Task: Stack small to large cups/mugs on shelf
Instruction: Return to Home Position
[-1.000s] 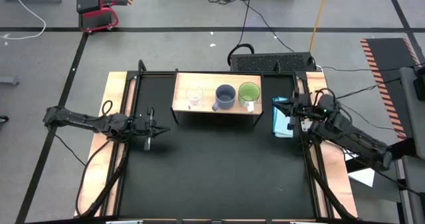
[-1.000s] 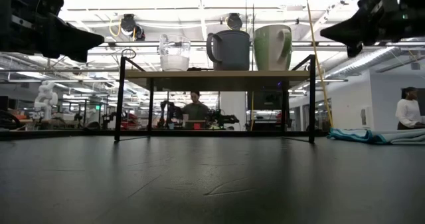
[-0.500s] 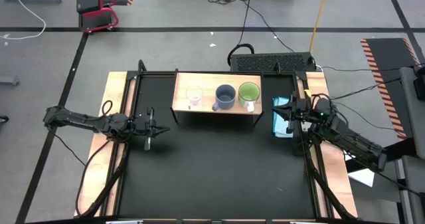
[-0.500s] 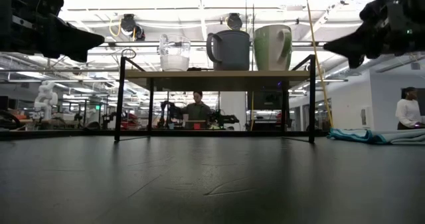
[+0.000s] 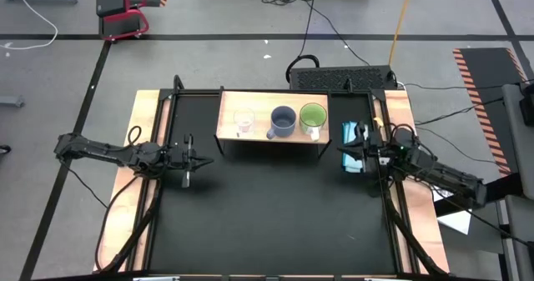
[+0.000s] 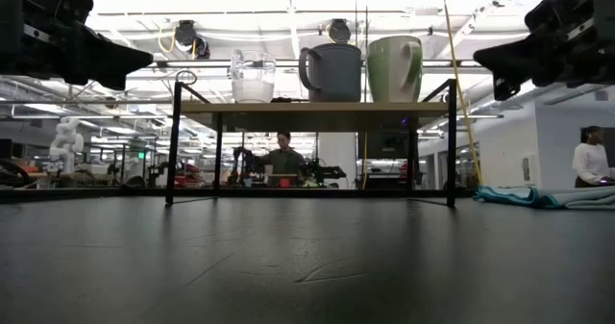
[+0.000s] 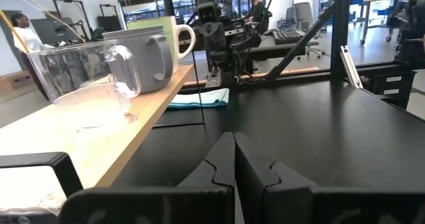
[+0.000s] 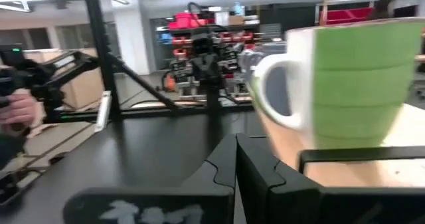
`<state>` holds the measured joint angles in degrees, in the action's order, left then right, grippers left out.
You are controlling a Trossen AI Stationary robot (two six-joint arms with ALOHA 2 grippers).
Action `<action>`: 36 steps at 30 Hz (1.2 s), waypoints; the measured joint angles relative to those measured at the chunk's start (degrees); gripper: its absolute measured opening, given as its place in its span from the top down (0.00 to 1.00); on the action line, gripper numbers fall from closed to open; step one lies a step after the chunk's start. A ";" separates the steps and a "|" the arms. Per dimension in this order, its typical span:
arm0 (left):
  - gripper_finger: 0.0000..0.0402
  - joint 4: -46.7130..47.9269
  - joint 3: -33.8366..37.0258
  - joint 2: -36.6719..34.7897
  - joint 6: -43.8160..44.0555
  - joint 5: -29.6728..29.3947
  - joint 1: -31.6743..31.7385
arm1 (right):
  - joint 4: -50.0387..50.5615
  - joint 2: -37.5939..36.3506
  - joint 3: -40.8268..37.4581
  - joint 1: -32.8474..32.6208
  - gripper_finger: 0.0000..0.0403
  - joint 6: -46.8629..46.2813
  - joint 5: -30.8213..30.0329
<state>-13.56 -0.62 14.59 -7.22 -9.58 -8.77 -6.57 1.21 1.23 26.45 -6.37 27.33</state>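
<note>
Three cups stand on their bases in a row on the light-wood shelf (image 5: 229, 106) at the table's far middle. The clear glass cup (image 5: 244, 121) is at the left, the grey-blue mug (image 5: 284, 121) in the middle, and the lime-green mug (image 5: 313, 117) with its white handle at the right. My left gripper (image 5: 209, 162) hangs shut above the table, near the shelf's left end, pointing level toward the right. My right gripper (image 5: 340, 157) hangs shut off the shelf's right end, pointing left, with the green mug (image 8: 352, 84) close beside it. Both hold nothing.
A teal cloth (image 5: 352, 139) lies at the table's right edge, partly under my right arm. The shelf stands on a black frame (image 6: 173, 141) with open space beneath. Light-wood strips (image 5: 150, 106) run along both table sides. People (image 6: 281, 156) show in the room behind.
My right gripper has come down and toward the table's near edge, tipping closer to level, and has stayed shut. The three cups have stayed in place on the shelf.
</note>
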 joint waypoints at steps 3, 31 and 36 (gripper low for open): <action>0.99 0.01 0.00 0.00 0.09 -0.34 0.01 | -0.07 0.00 -0.04 -2.62 1.00 -0.02 -0.08; 1.00 2.35 0.00 0.00 -1.17 0.07 -5.01 | -3.27 8.75 -0.24 -36.59 1.00 7.30 -22.46; 1.00 4.48 0.00 0.00 -4.57 -0.02 -6.10 | -5.77 12.52 -0.24 -39.07 1.00 9.64 -23.08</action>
<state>-9.08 -0.62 14.59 -11.79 -9.60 -14.87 -12.34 13.74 0.99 -12.61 3.27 4.25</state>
